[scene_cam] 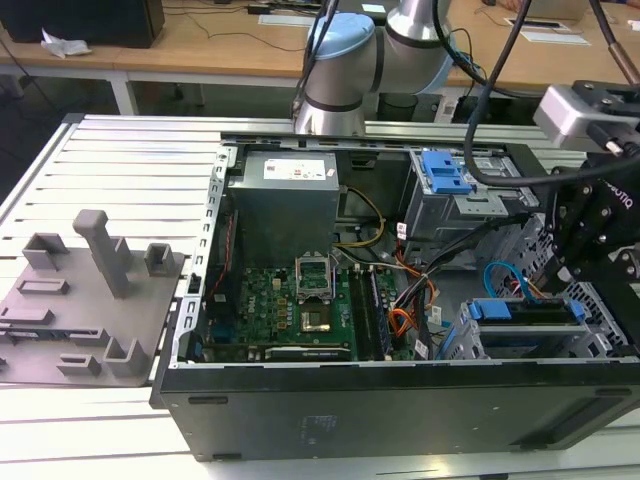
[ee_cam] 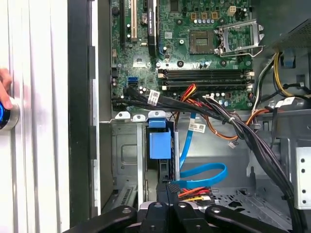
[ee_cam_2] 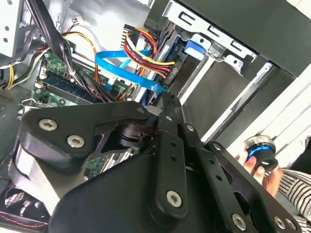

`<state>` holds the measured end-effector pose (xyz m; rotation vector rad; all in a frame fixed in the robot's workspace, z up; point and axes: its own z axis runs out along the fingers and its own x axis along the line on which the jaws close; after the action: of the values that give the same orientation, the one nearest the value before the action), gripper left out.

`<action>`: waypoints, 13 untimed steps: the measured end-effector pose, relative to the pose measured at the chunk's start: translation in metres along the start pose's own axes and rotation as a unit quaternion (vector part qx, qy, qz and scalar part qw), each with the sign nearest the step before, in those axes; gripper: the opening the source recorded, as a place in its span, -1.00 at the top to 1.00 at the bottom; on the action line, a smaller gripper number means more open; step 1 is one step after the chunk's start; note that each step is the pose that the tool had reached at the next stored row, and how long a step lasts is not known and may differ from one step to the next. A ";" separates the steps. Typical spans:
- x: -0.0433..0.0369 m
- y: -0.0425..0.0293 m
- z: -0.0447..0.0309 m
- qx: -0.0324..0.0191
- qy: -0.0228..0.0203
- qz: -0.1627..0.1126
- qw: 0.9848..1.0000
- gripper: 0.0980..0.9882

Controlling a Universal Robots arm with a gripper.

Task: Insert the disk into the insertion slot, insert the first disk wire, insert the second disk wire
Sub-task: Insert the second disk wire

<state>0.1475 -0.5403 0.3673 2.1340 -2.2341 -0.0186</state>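
Here the disk [ee_cam: 160, 145], in its blue caddy, is seen seated in the insertion slot [ee_cam: 127, 155] at the case's front corner. The second disk wire [ee_cam: 204, 175] loops just beside it, with the first disk wire [ee_cam: 194, 193] near the gripper [ee_cam: 167, 187]. The fingers are pressed together at the disk's rear; whether anything is pinched cannot be told.

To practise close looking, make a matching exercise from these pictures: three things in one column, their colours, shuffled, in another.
Things:
1. second disk wire
2. motherboard
3. gripper

Colours:
a. green
b. black
c. light blue

Pairs: 1-c, 2-a, 3-b
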 end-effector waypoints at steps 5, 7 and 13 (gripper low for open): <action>0.0007 0.0154 0.0007 0.005 0.000 0.000 1.000 0.98; 0.0010 0.0182 0.0009 0.007 0.000 0.000 1.000 0.98; 0.0009 0.0187 0.0008 0.007 0.000 0.000 1.000 0.98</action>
<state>0.1288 -0.5404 0.3673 2.1407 -2.2417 -0.0041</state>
